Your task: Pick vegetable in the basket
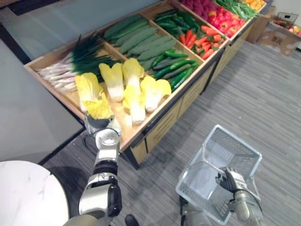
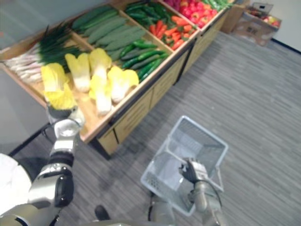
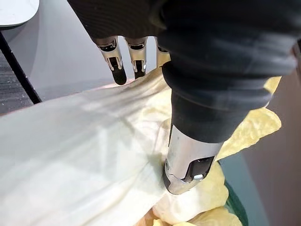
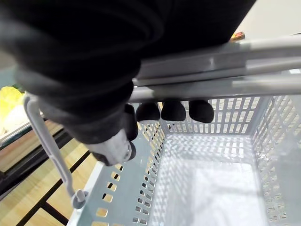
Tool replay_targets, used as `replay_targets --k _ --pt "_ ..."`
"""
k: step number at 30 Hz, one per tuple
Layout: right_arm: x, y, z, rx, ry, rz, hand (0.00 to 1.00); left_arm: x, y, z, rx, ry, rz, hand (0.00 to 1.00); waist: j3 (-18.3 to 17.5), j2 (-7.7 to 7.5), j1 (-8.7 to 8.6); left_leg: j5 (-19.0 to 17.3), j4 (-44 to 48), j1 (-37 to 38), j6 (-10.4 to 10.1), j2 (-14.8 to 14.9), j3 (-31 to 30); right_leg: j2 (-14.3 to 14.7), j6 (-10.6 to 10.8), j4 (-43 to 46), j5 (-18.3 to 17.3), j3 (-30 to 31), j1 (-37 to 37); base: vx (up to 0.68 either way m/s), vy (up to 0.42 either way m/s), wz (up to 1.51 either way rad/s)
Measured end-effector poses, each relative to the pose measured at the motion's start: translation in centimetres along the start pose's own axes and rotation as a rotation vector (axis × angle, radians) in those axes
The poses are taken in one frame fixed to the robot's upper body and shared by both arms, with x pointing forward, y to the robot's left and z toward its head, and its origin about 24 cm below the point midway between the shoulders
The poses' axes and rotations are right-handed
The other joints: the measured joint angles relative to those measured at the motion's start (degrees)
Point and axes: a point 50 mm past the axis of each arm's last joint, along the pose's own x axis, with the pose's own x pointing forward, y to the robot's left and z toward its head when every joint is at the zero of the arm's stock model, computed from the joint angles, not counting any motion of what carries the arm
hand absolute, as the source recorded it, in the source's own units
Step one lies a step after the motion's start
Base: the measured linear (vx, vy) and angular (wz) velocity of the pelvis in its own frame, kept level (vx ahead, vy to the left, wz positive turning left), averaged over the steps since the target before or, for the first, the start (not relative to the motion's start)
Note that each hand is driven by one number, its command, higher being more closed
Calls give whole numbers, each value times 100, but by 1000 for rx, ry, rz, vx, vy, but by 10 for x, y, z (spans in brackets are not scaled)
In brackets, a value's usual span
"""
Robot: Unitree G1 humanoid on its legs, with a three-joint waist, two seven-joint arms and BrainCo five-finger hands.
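Left hand (image 3: 188, 157): fingers and thumb apparently clamped round cabbage (image 3: 84, 155) on stall (image 1: 70, 100).
Right hand (image 1: 230, 180): curled round basket handle (image 4: 211, 61).

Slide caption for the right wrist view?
Right hand curled round the handles of an empty grey basket.

Grey striped floor (image 1: 263, 94), wooden produce stand (image 1: 162, 125), white round table (image 1: 28, 197).

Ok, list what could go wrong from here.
The left hand grips the cabbage over loose leaves, so it may slip or tear on lifting. The basket hangs tilted from the right hand, well apart from the shelf; the cabbage could drop on the way or swing it.
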Motion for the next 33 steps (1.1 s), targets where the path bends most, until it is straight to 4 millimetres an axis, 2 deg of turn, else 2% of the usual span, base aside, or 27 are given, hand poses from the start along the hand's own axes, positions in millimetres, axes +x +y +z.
replay_targets --k 7,18,26,33 --pt "-3 4 -8 -5 37 21 100 -3 6 -1 -4 -29 17 100 -114 97 51 5 -4 35 2 -23 -145 -64 -11 -1 -54 -143 128 -31 28 10" --pt "-5 14 -6 14 49 49 100 -4 5 -19 64 14 -53 100 -357 59 153 16 -3 33 17 -60 -151 -69 -4 -1 -59 -148 134 -26 29 1" --pt "-5 15 -5 20 47 57 100 -6 0 -24 98 5 -91 100 -439 15 136 13 -5 37 12 -57 -135 -74 -4 -1 -59 -125 120 -19 33 -1" --pt "-5 14 -6 14 46 62 100 -7 -5 -19 173 -59 -155 100 -466 -25 126 13 -6 35 12 -57 -132 -79 -4 -1 -59 -117 113 -9 16 0"
